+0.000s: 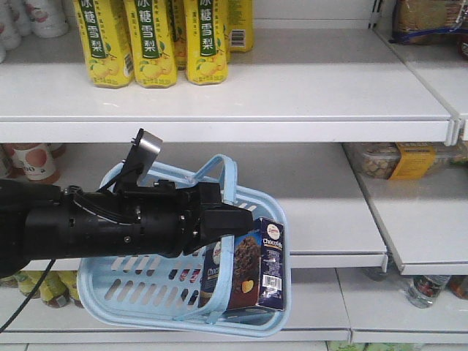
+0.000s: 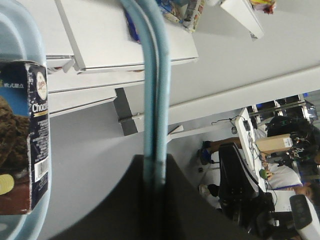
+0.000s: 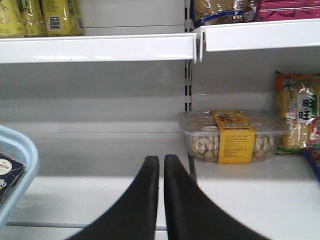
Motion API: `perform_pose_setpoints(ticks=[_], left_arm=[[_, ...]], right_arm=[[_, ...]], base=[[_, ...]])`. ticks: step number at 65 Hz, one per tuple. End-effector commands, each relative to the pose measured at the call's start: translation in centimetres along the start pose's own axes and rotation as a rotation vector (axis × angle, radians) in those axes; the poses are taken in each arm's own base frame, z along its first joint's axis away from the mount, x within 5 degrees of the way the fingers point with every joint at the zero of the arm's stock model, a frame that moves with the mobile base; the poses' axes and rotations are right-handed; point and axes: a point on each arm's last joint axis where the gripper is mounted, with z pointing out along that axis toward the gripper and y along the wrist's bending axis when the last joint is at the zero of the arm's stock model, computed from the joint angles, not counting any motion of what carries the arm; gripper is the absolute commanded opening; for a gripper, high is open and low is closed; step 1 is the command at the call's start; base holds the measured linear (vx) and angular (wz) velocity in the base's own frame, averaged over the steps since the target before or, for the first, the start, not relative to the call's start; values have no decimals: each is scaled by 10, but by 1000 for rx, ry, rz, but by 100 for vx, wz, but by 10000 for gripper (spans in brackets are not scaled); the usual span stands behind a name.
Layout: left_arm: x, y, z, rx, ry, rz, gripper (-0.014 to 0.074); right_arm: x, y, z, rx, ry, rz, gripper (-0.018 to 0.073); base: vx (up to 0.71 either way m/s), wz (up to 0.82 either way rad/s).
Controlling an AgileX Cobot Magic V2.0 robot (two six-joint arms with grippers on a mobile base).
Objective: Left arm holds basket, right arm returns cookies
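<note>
The left gripper [image 1: 232, 221] clamps both handles [image 2: 152, 100] of the one basket [image 1: 139, 292], its single cookies carton [image 1: 252, 274] upright just below the jaws. The right gripper [image 3: 161, 167], pinched together and empty, sits to the carton's right.

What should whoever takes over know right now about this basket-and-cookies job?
Left gripper: shut on the basket handles; the basket hangs tilted in front of the shelves.
Right gripper: shut, empty, facing the middle shelf, with the basket at its left.
Cookies: upright inside the basket, at its right end.
Done: basket held up.
Left to do: the right gripper must open, lift the cookies out and set them on a shelf.
</note>
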Motion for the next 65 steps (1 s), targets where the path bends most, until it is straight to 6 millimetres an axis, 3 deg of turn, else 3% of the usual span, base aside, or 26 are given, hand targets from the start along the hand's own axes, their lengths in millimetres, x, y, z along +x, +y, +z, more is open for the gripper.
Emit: perform_pose_setpoints(ticks=[1, 65], left_arm=[[-3, -25, -9, 105, -25, 14, -3], [-3, -25, -9, 105, -25, 14, -3]], right_arm=[[-2, 0, 0, -5, -71, -9, -11], [-2, 0, 0, -5, -71, -9, -11]], base=[[14, 24], [6, 5]])
